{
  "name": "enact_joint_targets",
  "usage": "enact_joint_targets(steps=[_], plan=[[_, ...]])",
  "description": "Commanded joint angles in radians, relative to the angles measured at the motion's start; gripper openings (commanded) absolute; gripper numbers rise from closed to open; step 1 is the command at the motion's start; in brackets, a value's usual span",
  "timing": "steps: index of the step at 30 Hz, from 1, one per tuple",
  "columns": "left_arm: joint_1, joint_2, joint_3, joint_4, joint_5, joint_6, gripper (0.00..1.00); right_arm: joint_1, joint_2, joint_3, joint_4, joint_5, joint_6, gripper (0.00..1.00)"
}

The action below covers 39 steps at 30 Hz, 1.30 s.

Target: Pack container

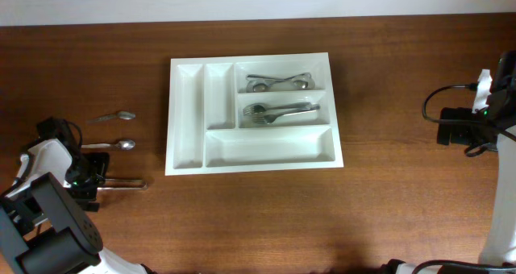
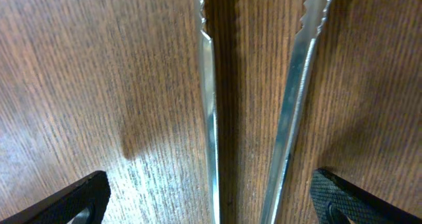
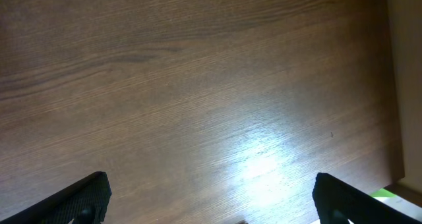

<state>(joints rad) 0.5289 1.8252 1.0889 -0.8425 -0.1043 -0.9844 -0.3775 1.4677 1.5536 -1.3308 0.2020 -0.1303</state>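
Observation:
The container (image 1: 186, 113) is a large white cutlery tray at the table's centre. Its upper right compartment holds spoons (image 1: 278, 83) and the one below holds forks (image 1: 278, 111). The other compartments look empty. Metal tongs (image 1: 125, 183) lie on the table at the left. My left gripper (image 1: 91, 176) is open down at their near end. In the left wrist view both tong arms (image 2: 208, 105) run between my spread fingers (image 2: 211, 204), which do not touch them. My right gripper (image 1: 451, 129) is open over bare wood (image 3: 211, 197) at the far right.
Two loose spoons lie left of the tray, one (image 1: 118, 116) farther back and one (image 1: 121, 145) nearer, just beyond my left gripper. The table's back edge meets a pale wall (image 1: 258, 0). The table's right edge (image 3: 394, 85) shows in the right wrist view.

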Motion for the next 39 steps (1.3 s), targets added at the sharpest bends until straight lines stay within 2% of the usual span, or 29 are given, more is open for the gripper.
enact_joint_targets(steps=[1, 12, 16, 39], plan=[[0.002, 0.009, -0.01, 0.015, 0.009, -0.009, 0.99, -0.005, -0.019, 0.0, 0.0, 0.016, 0.008, 0.99], [0.002, 0.009, -0.01, 0.057, 0.035, -0.008, 0.99, -0.005, -0.019, 0.0, 0.0, 0.016, 0.008, 0.99], [0.002, 0.01, -0.01, 0.095, 0.065, 0.038, 0.99, -0.005, -0.019, 0.0, 0.0, 0.016, 0.008, 0.99], [0.002, 0.01, -0.09, 0.129, 0.056, 0.036, 1.0, -0.005, -0.019, 0.0, 0.0, 0.016, 0.008, 0.99]])
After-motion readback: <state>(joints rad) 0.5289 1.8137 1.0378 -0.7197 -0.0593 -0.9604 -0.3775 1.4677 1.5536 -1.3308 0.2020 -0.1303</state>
